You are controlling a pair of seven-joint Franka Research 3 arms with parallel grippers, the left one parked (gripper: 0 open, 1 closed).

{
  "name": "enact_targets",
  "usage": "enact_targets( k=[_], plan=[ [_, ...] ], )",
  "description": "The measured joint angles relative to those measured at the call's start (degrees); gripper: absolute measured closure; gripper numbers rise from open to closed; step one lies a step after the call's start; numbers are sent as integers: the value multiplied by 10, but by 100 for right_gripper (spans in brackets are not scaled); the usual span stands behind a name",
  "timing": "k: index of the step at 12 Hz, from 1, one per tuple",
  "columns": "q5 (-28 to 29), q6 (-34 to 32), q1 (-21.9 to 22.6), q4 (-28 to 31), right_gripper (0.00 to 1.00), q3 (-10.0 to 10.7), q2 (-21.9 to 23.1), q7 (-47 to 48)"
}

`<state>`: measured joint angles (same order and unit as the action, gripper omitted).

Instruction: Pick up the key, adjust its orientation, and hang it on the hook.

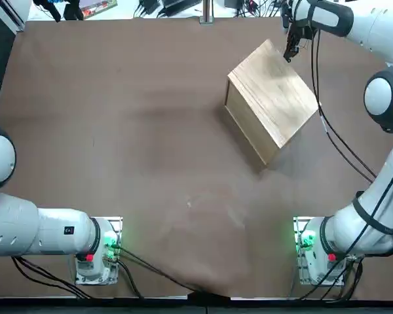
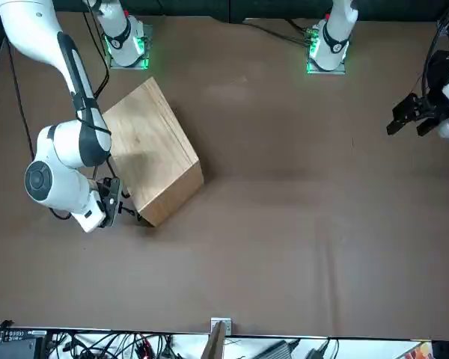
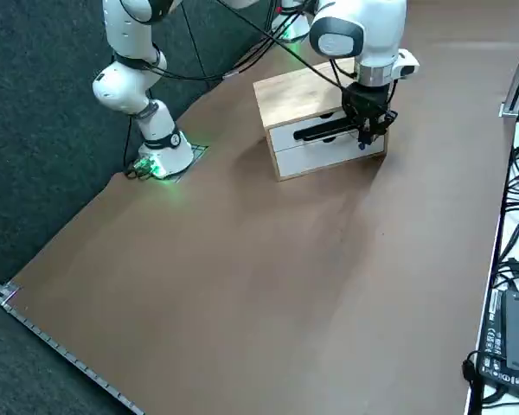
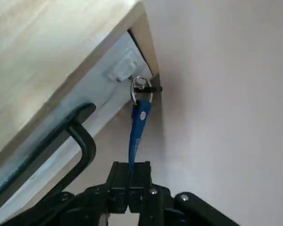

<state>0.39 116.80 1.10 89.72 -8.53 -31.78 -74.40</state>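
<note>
The right gripper (image 4: 130,170) is closing its two fingers on the lower end of the blue key (image 4: 138,120), leaving no gap beyond the thin blue piece that they are pinching. The key is extending away from the fingertips at a slight slant, and its metal ring (image 4: 133,92) is lying against the small black hook (image 4: 155,89). The ring is overlapping the hook in the wrist view, but whether it is fully looping over it I cannot tell. The hook is showing just beside a corner of the wooden box (image 4: 47,52), near a small translucent piece (image 4: 124,66) that is sitting on the box's white front (image 4: 101,89). A bent black bar (image 4: 87,143) is crossing in front of that white face, apart from the key. In the right side view, the right arm (image 3: 363,39) is reaching over the box and is holding the gripper in front of two white drawers (image 3: 307,157). The box is standing at an angle on the brown table (image 1: 137,157), between the right arm's base (image 1: 314,245) and the far edge.
</note>
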Motion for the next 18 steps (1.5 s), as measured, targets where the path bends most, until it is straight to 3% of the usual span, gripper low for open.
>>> enact_targets(
  k=[7, 15, 18],
  plan=[
    [0, -2, 0, 1, 96, 0, 0, -1],
    [-1, 0, -3, -1, 5, 2, 0, -5],
    [0, 0, -3, -11, 0, 2, 1, -5]
  ],
)
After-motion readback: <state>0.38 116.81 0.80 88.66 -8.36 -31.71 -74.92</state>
